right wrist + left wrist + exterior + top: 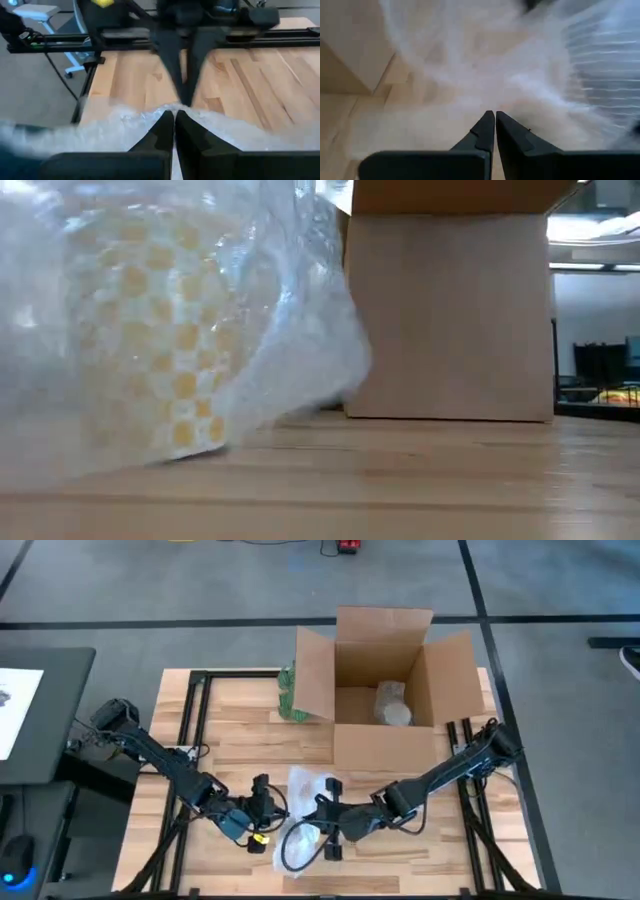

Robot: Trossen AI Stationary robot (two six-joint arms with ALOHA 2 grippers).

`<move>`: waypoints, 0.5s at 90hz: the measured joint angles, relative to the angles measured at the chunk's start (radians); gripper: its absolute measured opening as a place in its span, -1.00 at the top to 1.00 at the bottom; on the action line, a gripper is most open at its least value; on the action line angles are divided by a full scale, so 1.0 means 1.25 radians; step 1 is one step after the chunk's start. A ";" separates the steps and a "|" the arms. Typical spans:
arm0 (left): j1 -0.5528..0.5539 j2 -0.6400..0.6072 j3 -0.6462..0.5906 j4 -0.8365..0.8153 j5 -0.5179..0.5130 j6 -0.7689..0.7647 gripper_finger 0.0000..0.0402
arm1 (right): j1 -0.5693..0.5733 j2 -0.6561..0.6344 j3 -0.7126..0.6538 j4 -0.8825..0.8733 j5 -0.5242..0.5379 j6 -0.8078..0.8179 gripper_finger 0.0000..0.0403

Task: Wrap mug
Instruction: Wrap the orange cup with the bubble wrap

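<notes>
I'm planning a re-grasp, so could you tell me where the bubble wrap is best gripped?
Probably by its free edge nearest the cardboard box: the bubble wrap lies there as a thin loose flap, clear of the left tool and right tool. Come from above, pinching across the edge.

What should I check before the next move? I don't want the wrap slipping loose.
1. Left gripper shut on the bubble wrap: ok.
2. Right gripper shut on the same wrap, facing the left one: ok.
3. Contents identified: cannot tell; the low view shows only a yellow-checked object behind the wrap.
4. Wrap closed all round: cannot tell.
5. Cardboard box open at the top: ok.
</notes>
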 joint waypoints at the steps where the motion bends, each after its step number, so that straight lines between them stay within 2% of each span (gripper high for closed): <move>1: -0.001 0.000 0.002 0.001 0.002 0.007 1.00 | 0.000 0.001 0.000 0.000 0.000 -0.001 1.00; 33: -0.021 0.000 0.016 0.004 0.010 0.044 1.00 | -0.037 0.015 0.000 0.023 -0.042 -0.006 1.00; 45: -0.042 0.000 0.016 0.081 0.013 0.093 1.00 | -0.050 0.016 0.000 0.027 -0.052 -0.006 0.98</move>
